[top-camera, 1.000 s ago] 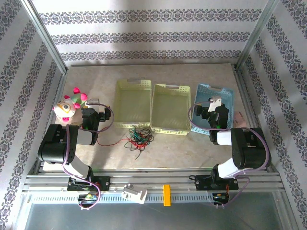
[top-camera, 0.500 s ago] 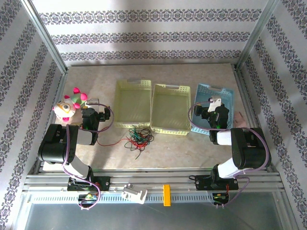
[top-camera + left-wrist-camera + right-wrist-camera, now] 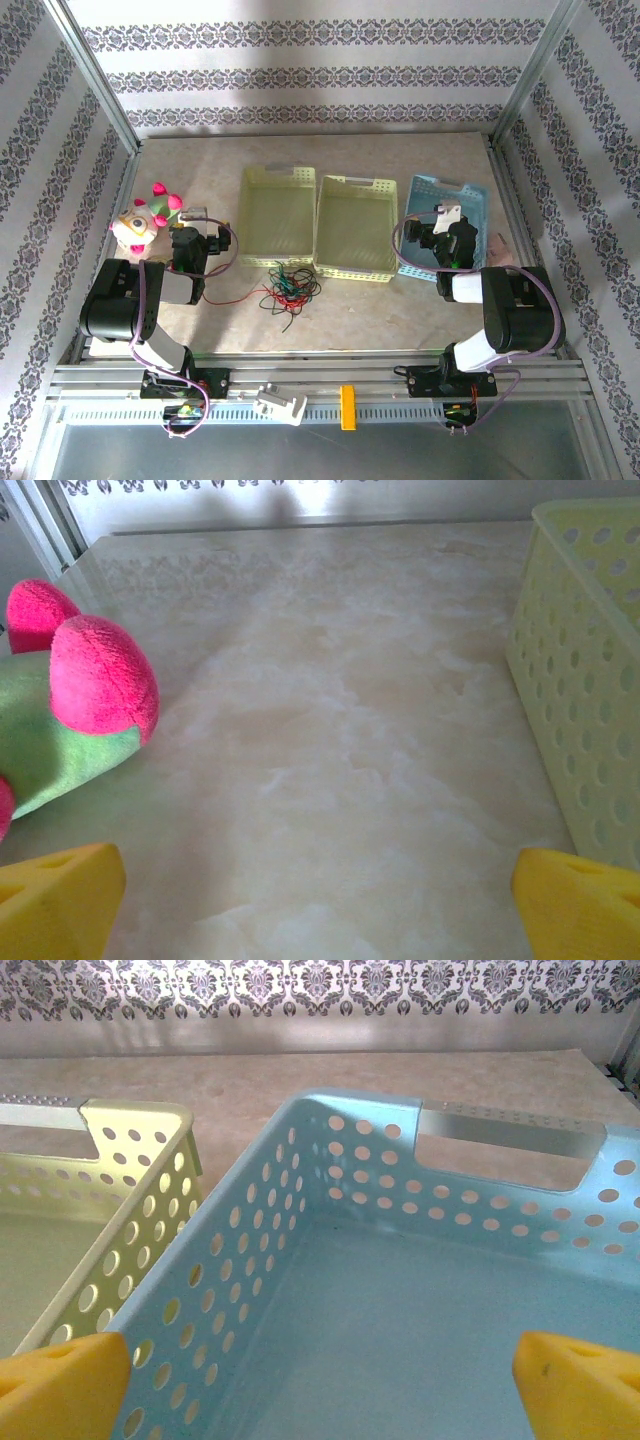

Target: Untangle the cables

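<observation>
Cables [image 3: 288, 287] lie tangled beside 2 yellow baskets [image 3: 350, 275]; left fingers [image 3: 55, 905] and right fingers [image 3: 60, 1385] gape wide, empty.

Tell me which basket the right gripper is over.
The blue basket, rightmost in the row; the left basket and middle basket are yellow.

The left arm [image 3: 125, 300] and the right arm [image 3: 515, 315] fold upward from bases at 6 o'clock. The left pincer [image 3: 320, 910] and the right pincer [image 3: 320, 1385] point toward 12 o'clock, yellow fingertips [image 3: 60, 900] spread wide, gripping nothing.
</observation>
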Controlling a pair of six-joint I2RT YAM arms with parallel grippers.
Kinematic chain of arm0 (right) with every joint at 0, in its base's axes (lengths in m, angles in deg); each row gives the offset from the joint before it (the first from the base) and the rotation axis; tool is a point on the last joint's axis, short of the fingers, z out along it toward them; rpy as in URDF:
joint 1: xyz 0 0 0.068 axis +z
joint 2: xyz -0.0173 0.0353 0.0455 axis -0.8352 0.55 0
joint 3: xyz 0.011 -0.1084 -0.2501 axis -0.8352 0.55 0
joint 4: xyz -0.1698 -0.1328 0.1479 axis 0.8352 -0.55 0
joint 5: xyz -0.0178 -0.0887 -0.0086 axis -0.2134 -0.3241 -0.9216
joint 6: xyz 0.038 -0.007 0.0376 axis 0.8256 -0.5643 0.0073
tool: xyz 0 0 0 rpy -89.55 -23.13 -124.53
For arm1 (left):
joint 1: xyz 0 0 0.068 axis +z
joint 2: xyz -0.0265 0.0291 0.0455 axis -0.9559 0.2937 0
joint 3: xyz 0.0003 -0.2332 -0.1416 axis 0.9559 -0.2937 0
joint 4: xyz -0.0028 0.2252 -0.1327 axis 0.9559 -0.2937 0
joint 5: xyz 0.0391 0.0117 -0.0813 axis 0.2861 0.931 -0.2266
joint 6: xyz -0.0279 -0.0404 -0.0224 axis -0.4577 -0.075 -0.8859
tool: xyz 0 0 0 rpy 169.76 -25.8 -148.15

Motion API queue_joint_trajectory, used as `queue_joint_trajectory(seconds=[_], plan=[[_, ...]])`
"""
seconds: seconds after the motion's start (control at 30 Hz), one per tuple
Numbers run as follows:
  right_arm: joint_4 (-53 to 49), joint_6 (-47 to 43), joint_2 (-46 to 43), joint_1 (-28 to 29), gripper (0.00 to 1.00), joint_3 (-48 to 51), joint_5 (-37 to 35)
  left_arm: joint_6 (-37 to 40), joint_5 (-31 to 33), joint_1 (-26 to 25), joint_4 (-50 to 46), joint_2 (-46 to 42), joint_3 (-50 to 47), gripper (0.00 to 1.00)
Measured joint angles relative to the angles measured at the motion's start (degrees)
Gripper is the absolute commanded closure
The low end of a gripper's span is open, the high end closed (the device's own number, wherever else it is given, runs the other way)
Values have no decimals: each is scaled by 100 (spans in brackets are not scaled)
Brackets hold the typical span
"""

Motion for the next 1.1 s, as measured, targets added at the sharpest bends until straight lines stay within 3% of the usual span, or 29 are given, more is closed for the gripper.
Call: queue_joint_trajectory(seconds=[0.27, 0.3, 0.37, 0.57, 0.7, 0.77, 0.9, 1.0, 1.1], plan=[[2, 44, 0, -142, 2, 0, 114, 0, 24, -2, -133, -37, 46, 1], [-2, 52, -4, -142, 5, 0, 111, 2, 85, -20, -310, -105, 92, 1], [-319, 116, -219, -142, 23, -7, -4, 4, 413, -157, -813, -424, 249, 1], [-2020, 446, -1794, 208, 27, -570, -1576, -378, 1823, -772, -2253, -1727, 922, 1], [-3368, 575, -2566, 922, 26, -1408, -1873, -920, 2323, -1596, -3147, -2352, 1082, 1], [-4019, 651, -2671, 1434, 25, -1908, -1556, -1032, 2212, -2197, -3515, -2444, 1084, 1], [-4981, 678, -2520, 3001, 29, -2562, -330, -1327, 1554, -3156, -4457, -2444, 1132, 1], [-5427, 756, -2028, 3971, 37, -2809, 457, -1985, 1176, -3329, -5104, -2542, 1193, 1], [-5873, 901, -1353, 4448, 47, -3027, 990, -2791, 946, -3327, -5412, -2979, 1064, 1]])
